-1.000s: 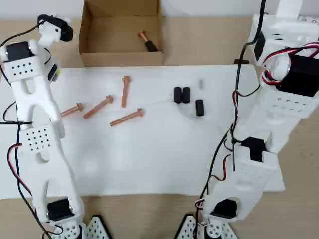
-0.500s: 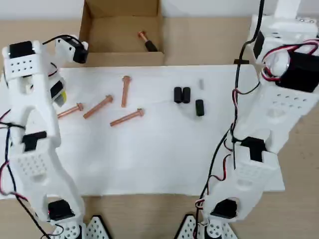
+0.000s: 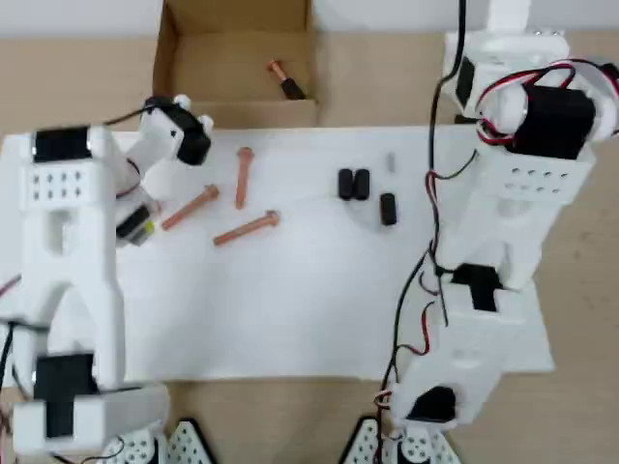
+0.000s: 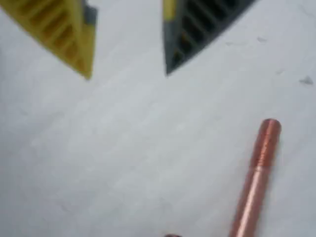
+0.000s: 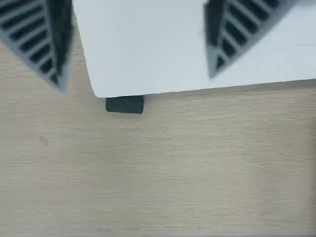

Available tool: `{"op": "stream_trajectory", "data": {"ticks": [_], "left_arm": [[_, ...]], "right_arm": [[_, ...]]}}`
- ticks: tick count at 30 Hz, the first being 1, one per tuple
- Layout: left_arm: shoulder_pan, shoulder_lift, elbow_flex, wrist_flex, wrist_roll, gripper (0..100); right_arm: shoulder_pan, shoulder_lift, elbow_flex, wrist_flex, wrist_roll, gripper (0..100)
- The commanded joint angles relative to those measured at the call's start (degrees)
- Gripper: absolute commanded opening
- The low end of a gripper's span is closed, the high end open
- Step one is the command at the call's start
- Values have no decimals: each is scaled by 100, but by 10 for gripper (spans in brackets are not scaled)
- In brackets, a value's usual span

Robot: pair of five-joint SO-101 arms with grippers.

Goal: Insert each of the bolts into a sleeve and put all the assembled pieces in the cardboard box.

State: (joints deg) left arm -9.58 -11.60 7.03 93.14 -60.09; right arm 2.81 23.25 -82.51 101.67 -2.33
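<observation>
One assembled piece [image 3: 286, 81] sat in the cardboard box [image 3: 222, 63]; your left gripper [image 4: 128, 74] gaped beside a copper bolt [image 4: 256, 173] to grasp next; right gripper [image 5: 137, 83] gaped too.

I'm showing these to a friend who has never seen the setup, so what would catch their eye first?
Probably the copper bolts scattered on the left half of the white sheet, with three black sleeves clustered nearer its middle. The left gripper hangs open just above the sheet beside one bolt. In the cardboard box at the table's far edge lies one assembled piece.
</observation>
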Motion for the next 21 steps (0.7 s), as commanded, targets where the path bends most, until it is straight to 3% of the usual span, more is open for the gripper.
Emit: {"op": "stream_trajectory", "data": {"ticks": [1, 5, 8, 15, 18, 21], "left_arm": [[105, -1323, 932, -888, 431, 103], [-176, -1947, 1925, -2558, 659, 105], [-273, -1842, 2295, -3270, 334, 106], [-501, -479, 1767, -3341, -396, 104], [-712, 215, 1284, -3191, -1371, 104], [-756, 778, 668, -3095, -1442, 103]], "right_arm": [[-57, -224, 22, 79, 9, 224], [-48, -224, 22, 79, 9, 224], [-40, -233, 22, 79, 9, 224], [-31, -242, 22, 79, 35, 224], [-31, -233, 22, 79, 35, 224], [-31, -233, 22, 79, 35, 224]]}}
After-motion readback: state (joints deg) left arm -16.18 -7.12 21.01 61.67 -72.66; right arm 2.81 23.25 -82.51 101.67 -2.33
